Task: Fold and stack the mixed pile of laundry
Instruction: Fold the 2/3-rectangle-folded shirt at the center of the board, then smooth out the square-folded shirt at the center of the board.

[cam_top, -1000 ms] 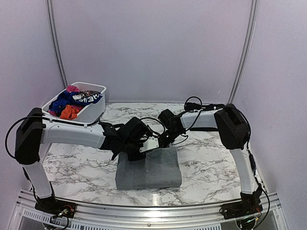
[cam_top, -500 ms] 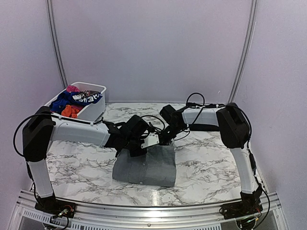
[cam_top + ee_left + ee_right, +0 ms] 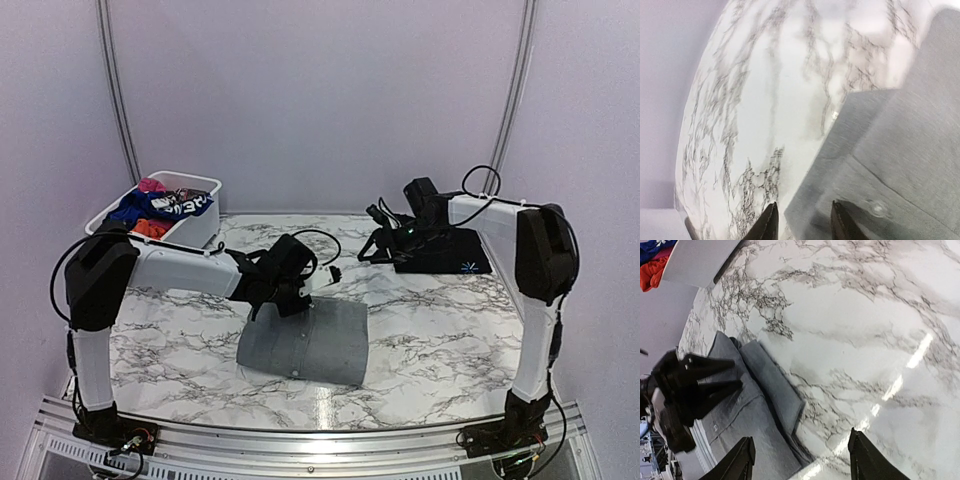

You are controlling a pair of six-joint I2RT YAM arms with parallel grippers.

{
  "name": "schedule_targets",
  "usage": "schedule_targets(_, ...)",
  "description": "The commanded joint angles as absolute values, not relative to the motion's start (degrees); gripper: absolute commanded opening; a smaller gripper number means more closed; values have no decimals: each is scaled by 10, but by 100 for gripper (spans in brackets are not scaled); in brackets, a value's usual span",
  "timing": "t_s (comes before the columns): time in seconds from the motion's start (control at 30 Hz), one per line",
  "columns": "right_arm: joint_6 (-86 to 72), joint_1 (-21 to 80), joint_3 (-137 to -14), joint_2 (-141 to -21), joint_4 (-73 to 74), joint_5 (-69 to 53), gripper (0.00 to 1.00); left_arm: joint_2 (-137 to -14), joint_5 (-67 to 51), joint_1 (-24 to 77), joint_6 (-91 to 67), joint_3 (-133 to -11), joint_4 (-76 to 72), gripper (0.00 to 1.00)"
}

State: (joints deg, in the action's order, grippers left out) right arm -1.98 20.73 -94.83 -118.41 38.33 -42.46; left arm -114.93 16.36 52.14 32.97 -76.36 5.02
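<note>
Kid: Clothes (image 3: 150,208), blue, red and pink, sit bunched in the white plastic basket (image 3: 205,235) at the far left. What comes next?

Helper: Next come the left fingers (image 3: 287,303). They are a little apart and hold nothing. They hang right over the back edge of the grey shirt (image 3: 310,345).

Kid: Where is the shirt?

Helper: It lies folded flat in the middle of the shiny marbled surface (image 3: 430,330). It is a soft rectangle, a bit longer side to side, with a seam and a small button (image 3: 877,207).

Kid: And on the right?

Helper: The right fingers (image 3: 372,248) are wide and hold nothing. They are well apart from the shirt, beside a flat black cloth (image 3: 445,258) at the back. So I think the left arm is nearer for the next fold.
</note>
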Motion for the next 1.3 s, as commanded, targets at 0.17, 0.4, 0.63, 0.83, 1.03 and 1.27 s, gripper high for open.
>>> schedule_targets(0.17,-64,201,-744,-1074,270,-476,63,-1013,-31,434,44,-765,160,58)
schedule_targets(0.4,-121,203,-635,-1029,189,-509,59,-974,-88,385,-132,-668,165,60)
schedule_targets(0.63,-121,240,-634,-1060,183,-488,57,-1009,-97,351,-196,-647,155,59)
schedule_targets(0.83,-110,254,-653,-1088,194,-473,50,-1027,-132,341,-216,-633,134,58)
schedule_targets(1.03,-108,257,-680,-1102,206,-467,29,-1040,-176,330,-236,-622,95,43)
schedule_targets(1.27,-112,248,-701,-1100,218,-456,2,-1049,-198,314,-253,-631,60,17)
